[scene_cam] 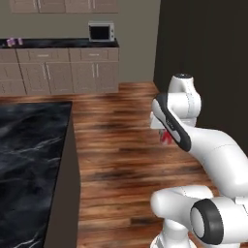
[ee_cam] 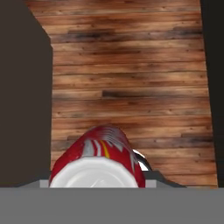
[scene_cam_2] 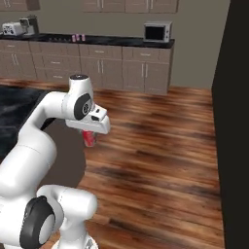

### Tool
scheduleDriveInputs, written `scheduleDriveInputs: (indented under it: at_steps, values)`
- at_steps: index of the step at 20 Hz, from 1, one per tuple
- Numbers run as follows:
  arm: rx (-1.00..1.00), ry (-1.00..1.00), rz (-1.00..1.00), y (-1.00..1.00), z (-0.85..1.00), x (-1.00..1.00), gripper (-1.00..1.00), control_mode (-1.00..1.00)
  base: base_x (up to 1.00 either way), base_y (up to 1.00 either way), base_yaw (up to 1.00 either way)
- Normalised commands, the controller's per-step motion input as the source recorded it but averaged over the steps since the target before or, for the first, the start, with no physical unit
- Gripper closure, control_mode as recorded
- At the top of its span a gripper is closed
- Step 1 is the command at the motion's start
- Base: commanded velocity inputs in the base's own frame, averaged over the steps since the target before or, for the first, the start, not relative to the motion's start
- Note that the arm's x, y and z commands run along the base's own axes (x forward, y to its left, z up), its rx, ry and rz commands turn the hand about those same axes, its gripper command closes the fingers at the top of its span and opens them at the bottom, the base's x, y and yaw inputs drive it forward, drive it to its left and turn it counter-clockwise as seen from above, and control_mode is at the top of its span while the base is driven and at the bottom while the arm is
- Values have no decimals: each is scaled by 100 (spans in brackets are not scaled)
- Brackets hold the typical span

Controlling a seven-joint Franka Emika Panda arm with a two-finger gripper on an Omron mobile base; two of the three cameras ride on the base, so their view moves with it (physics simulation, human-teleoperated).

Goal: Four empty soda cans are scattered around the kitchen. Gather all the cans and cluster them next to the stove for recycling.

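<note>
Carrying the red soda can (ee_cam: 97, 154) clamped in your closed gripper (scene_cam_2: 90, 137) above the wood floor (scene_cam_2: 160, 146), you are mid-transport, so next drive toward the back counter (scene_cam_2: 97, 40), where the stove (scene_cam_2: 57, 37) probably sits beside three purple cans (scene_cam_2: 78, 37).

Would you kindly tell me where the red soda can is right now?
The red soda can is held in the shut tool, above the wooden floor beside the dark marble counter.
</note>
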Motion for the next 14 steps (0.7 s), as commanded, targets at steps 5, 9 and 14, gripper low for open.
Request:
scheduleDriveInputs:
  at_steps: [5,9,14]
  values:
    - [0,0,0,0,0,0,100,100,98,-21,0]
    - [0,0,0,0,0,0,100,100,98,-4,3]
    - [0,0,0,0,0,0,100,100,100,0,2]
